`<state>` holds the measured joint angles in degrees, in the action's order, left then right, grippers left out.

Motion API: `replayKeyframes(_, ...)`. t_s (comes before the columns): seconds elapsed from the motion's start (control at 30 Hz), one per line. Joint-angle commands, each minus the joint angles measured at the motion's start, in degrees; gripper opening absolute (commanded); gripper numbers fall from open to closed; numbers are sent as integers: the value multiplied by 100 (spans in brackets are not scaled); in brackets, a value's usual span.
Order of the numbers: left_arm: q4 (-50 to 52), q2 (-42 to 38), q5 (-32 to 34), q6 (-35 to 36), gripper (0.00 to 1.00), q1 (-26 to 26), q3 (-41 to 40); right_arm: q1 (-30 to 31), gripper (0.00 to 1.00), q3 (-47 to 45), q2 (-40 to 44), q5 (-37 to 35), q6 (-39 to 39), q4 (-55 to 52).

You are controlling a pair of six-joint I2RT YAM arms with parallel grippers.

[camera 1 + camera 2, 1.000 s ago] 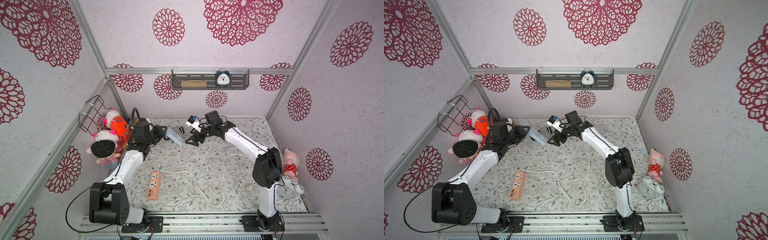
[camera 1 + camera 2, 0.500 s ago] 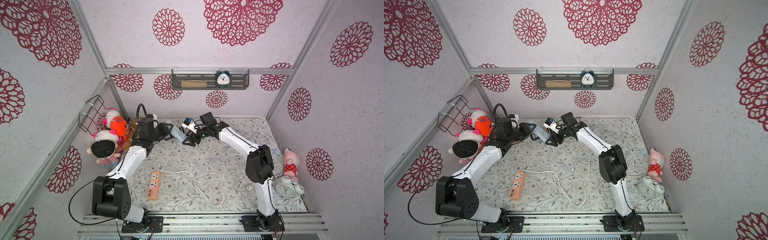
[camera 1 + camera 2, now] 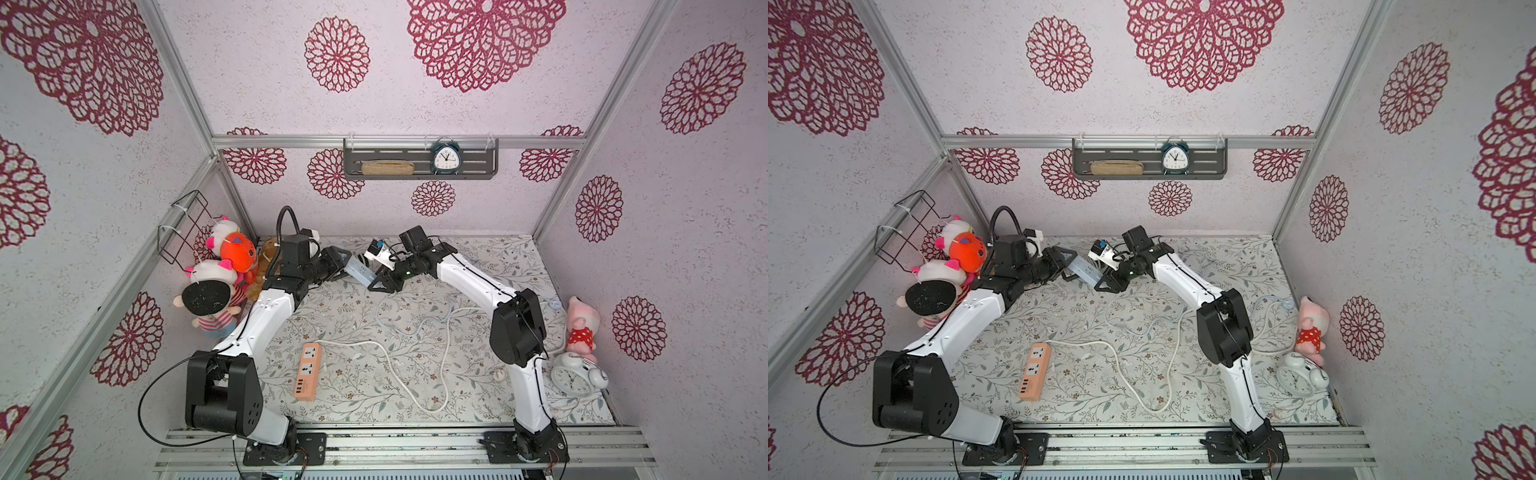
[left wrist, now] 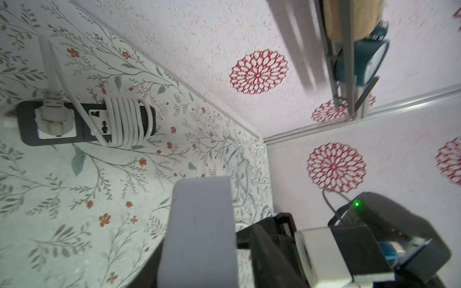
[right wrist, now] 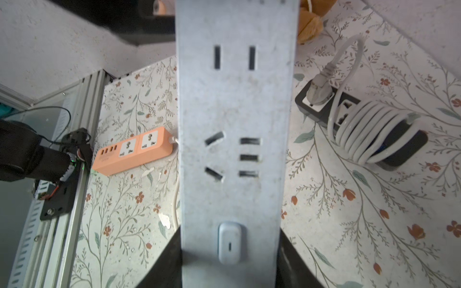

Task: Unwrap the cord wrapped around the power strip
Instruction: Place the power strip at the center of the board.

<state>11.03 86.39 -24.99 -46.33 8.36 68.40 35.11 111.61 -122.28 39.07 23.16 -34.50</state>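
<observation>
- While the pale power strip (image 3: 360, 272) hangs above the back of the desk (image 3: 332, 324) between the two arms, the right jaws press on both its long edges at the switch end, gripping it
- The left jaws are at its other end; I cannot tell whether they grip it or stand clear
- No turns of cord show on the face seen from the right wrist, so this strip looks finished and the step looks like a hand-over to the right arm
- To do it well, the right grip should be firm before the left lets go, and the left should back off along the strip, not across it, so nothing twists loose
- The black power strip (image 5: 405, 148) lies flat on the desk near the back wall, its white cord (image 5: 361, 134) wound tight round one end and the plug (image 5: 316, 92) in its own socket; pulling that plug looks like the first move there
</observation>
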Motion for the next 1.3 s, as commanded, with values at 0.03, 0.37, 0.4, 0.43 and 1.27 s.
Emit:
replayKeyframes(0.03,1444,-98,-83,1939,89,-18,469,-251,21,-115,125,-279,914,-902)
replayKeyframes(0.37,4647,76,-1281,6328,93,-14,1438,-655,13,543,143,-952,3221,-3541)
replayKeyframes(0.4,4912,244,-1267,6543,93,-10,1621,-654,13,582,138,-1090,3369,-3664)
replayKeyframes(0.43,5159,418,-1282,6799,94,11,1832,-663,14,598,144,-1169,3537,-3780)
replayKeyframes(1.27,5015,1520,-850,7846,96,1579,2322,-577,0,676,108,-422,4856,-4296)
